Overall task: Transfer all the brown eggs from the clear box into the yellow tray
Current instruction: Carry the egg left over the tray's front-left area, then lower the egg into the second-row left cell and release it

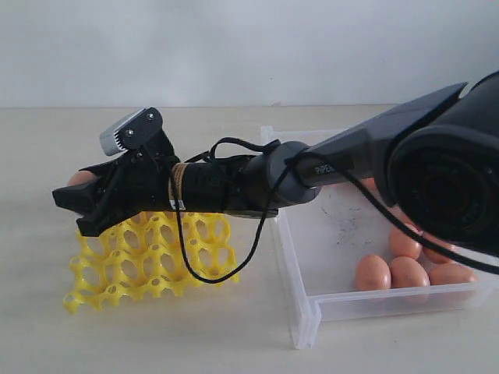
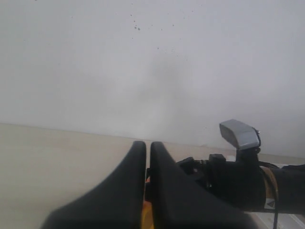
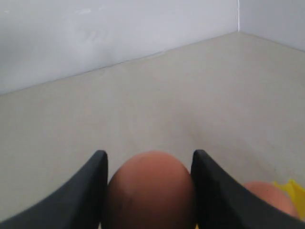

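Right arm reaches across the table (image 1: 156, 343) from the right side. The right gripper (image 1: 74, 191) hangs over the far left corner of the yellow tray (image 1: 148, 265), clear of the lattice. Its jaws are pinching a brown egg (image 3: 150, 191), one on each side w/ the egg's rounded end poking out btwn the tips.

A second egg (image 3: 267, 198) shows just beside the held one in the right wrist view, next to a bit of yellow. Can't tell if it's sitting in a cup.

The tray sits on the left part of the table, about midway btwn the far and near edges. The cups I can see along its near side hold nothing, and the gripper hides the far rows.

The clear box (image 1: 390, 302) is just beside the tray on the right part of the table, its near wall toward the table's near edge. More brown eggs (image 1: 373, 273) lie bunched in the box's near right corner, touching each other. At least four show, and the arm covers the rest of that area. The box floor nearer the tray is bare, w/ a few dark marks.

A black cable (image 1: 204, 280) droops off the right arm in a loop in front of the tray. A grey wrist camera (image 1: 129, 132) sits on top of the gripper.

The left gripper (image 2: 147, 145) shows only in its own view. Its jaws are pressed together w/ nothing btwn them, and it points at the pale wall (image 1: 234, 47), w/ the right arm's wrist close by.
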`<state>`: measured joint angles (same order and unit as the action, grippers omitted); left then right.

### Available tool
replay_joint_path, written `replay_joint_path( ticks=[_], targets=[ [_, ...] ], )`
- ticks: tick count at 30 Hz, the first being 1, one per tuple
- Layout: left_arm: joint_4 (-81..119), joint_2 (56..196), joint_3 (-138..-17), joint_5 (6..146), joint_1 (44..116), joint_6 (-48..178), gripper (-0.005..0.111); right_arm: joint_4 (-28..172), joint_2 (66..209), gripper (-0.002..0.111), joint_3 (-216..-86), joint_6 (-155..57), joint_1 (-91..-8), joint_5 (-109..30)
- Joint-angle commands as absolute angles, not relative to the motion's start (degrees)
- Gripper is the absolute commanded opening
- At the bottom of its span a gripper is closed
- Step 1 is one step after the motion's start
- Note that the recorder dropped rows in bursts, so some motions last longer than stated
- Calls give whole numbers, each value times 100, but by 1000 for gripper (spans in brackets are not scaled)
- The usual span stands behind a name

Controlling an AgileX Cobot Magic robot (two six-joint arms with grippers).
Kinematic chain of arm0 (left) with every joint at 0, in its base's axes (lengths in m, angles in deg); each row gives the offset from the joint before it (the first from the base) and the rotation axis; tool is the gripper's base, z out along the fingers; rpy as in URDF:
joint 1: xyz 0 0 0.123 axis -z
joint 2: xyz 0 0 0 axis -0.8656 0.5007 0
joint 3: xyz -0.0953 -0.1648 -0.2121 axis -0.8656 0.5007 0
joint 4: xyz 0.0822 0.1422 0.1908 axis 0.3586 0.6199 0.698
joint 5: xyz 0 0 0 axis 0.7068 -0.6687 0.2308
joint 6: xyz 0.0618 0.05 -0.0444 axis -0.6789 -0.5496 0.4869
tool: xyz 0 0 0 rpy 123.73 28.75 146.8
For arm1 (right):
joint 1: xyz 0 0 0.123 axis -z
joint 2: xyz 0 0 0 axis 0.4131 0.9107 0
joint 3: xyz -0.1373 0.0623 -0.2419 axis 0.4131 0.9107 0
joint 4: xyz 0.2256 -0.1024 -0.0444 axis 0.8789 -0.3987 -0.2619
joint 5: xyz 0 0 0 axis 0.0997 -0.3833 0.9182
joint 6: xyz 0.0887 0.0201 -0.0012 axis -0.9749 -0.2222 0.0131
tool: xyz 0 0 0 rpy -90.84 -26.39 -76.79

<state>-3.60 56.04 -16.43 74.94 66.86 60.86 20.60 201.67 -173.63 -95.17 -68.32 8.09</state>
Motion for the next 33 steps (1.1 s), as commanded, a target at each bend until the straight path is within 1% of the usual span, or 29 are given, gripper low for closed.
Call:
replay_joint_path(
  ticks=[1,22,25,27,31,33],
  targets=[
    [-412,5588,-1661,7586,6719,6128,4,2036,20307,0,-17698,-9607,-6905,151],
    [-412,5588,-1661,7586,6719,6128,4,2232,20361,0,-17749,-9611,-6894,-437],
    [-412,5588,-1661,7586,6719,6128,4,2232,20361,7,-17749,-9611,-6894,-427],
    [-412,5588,-1661,7586,6719,6128,4,2218,20361,16,-17749,-9624,-6894,-437],
    [-412,5588,-1661,7586,6719,6128,4,2208,20361,39,-17749,-9634,-6894,-537],
    [-412,5588,-1661,7586,6719,6128,4,2208,20361,46,-17749,-9658,-6894,-548]
  ],
)
